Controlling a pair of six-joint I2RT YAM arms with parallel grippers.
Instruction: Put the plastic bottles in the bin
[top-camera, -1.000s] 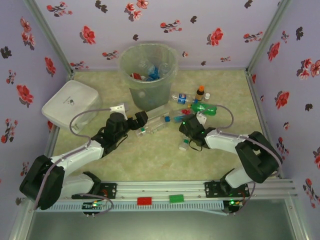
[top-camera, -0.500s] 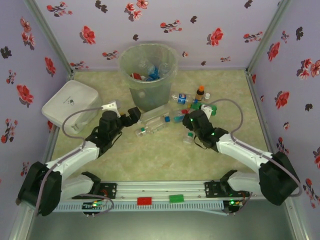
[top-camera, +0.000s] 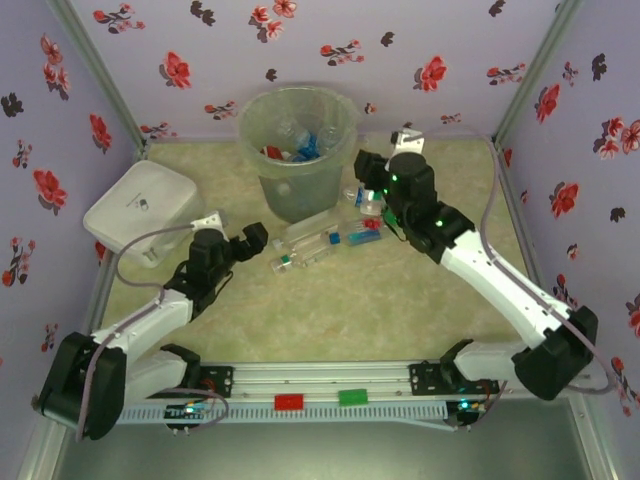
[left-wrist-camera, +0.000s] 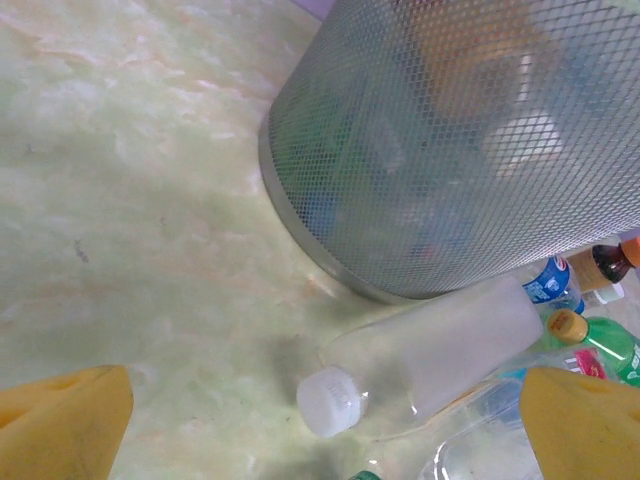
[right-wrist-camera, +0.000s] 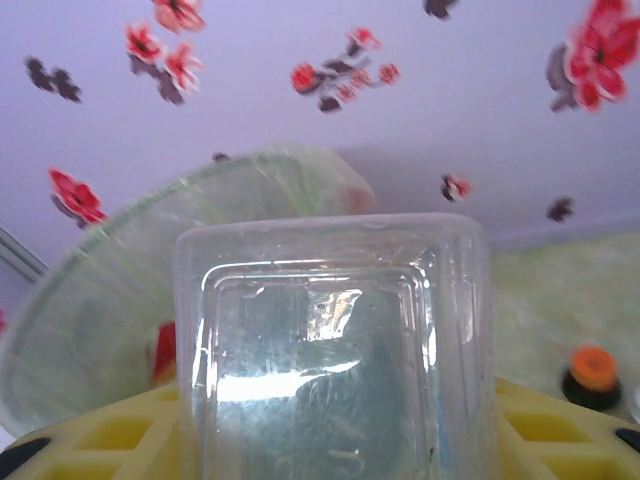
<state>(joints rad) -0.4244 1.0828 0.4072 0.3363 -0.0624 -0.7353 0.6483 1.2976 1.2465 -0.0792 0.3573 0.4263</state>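
A pale green, marbled worktop is closed in by lilac walls printed with red and dark flowers, with metal posts in the back corners. The bin stands at the back, left of centre, close to the rear wall and already holding several bottles. A white lidded box sits at the left edge.

The left jaws are spread wide and empty, low over the worktop. They face a white-capped bottle lying at the foot of the bin. More loose bottles lie just right of it.

The right jaws grip a clear bottle, raised beside the bin's right rim.
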